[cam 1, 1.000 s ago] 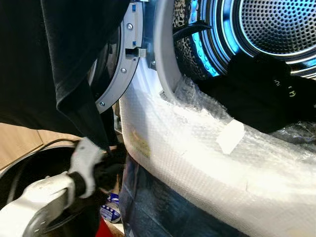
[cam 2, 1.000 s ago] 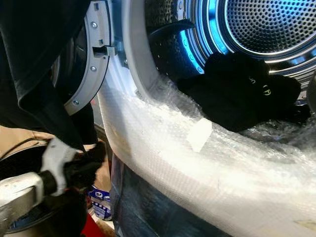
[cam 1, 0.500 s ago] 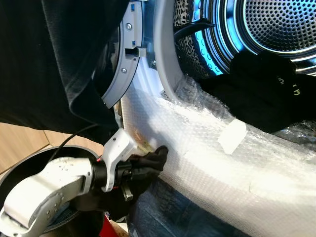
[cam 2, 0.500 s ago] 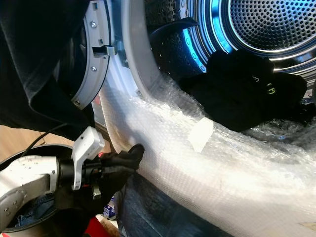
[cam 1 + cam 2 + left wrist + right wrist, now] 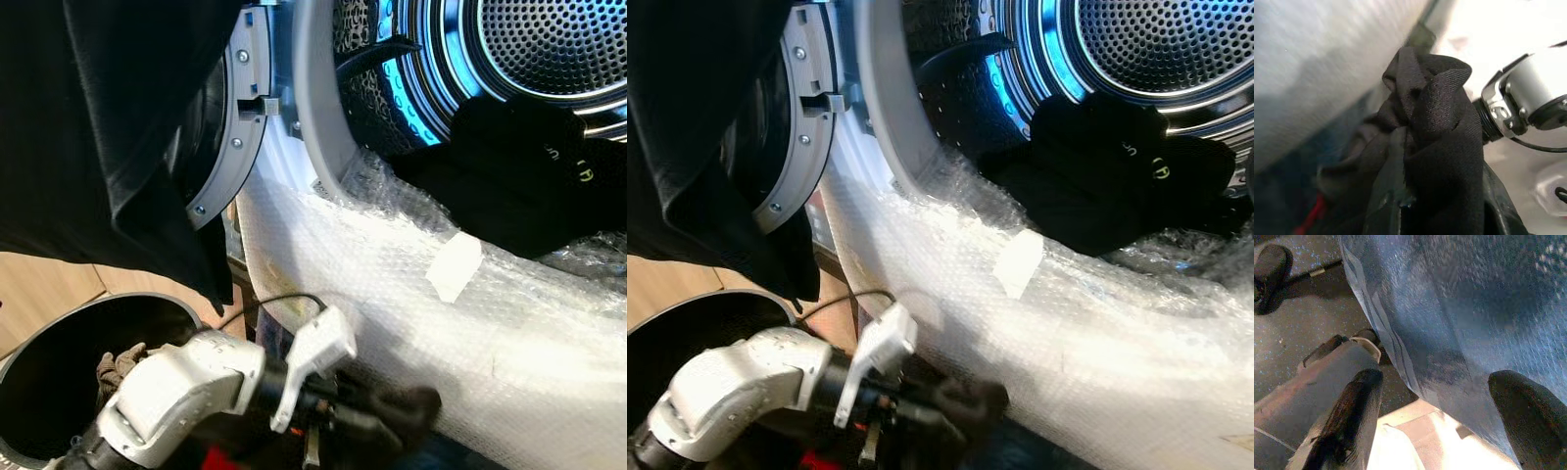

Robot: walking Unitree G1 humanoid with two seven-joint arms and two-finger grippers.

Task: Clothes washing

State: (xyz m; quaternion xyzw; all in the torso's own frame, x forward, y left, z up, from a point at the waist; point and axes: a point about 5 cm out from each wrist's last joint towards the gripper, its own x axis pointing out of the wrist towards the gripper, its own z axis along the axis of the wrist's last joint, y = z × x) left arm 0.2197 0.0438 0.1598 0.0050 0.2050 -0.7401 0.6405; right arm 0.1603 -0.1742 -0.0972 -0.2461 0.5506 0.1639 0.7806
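The washing machine's drum (image 5: 549, 49) stands open, lit blue, with a black garment (image 5: 519, 186) lying at its mouth. Bubble wrap (image 5: 441, 323) covers the front rim. My left gripper (image 5: 407, 416) is low against the machine's front, below the wrap, shut on a bunched black cloth (image 5: 1440, 127) that drapes over its fingers. A large black cloth (image 5: 118, 127) hangs over the open door (image 5: 230, 147) at the left. My right gripper (image 5: 1436, 378) is open beside the machine's lower front panel (image 5: 1459, 308), nothing between its fingers (image 5: 1356, 401).
A round black basket (image 5: 59, 362) with some laundry in it stands on the floor at the lower left, under my left arm. A white tape patch (image 5: 454, 266) sits on the bubble wrap. A thin black cable (image 5: 284, 302) loops above my left wrist.
My left arm has swung rightward from beside the basket to the machine's front under the bubble wrap, carrying the black cloth.
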